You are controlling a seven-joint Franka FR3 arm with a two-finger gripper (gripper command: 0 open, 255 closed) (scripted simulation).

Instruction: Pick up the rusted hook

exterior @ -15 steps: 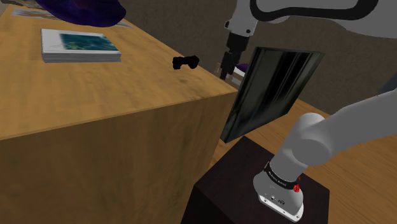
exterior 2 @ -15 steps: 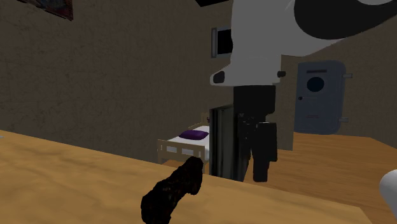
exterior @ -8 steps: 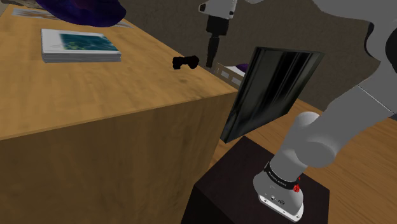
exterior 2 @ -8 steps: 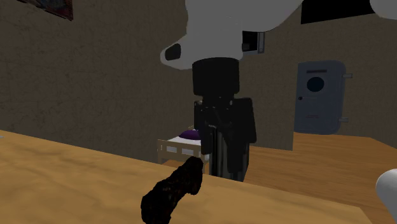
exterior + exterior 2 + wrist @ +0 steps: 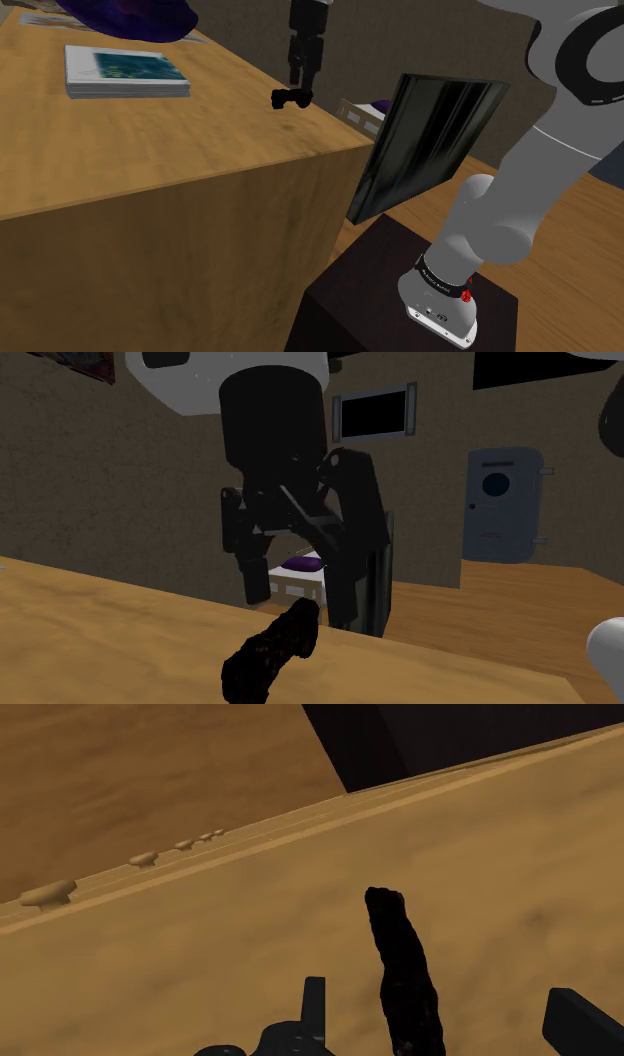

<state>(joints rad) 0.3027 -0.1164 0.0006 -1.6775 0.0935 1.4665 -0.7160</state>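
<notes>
While the gripper [image 5: 301, 82] hangs just above the hook [image 5: 290, 98], its fingers stand apart, clasping nothing. The hook is dark and lumpy and lies flat on the wooden cabinet top [image 5: 150, 150] near its far corner, upper centre of the shoulder view. In the wrist view it lies between the fingers, unclasped. A book [image 5: 125, 70] lies upper left, well apart.

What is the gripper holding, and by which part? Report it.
Nothing is held. The open gripper hangs over the hook lying on the desk; neither finger touches it.
</notes>
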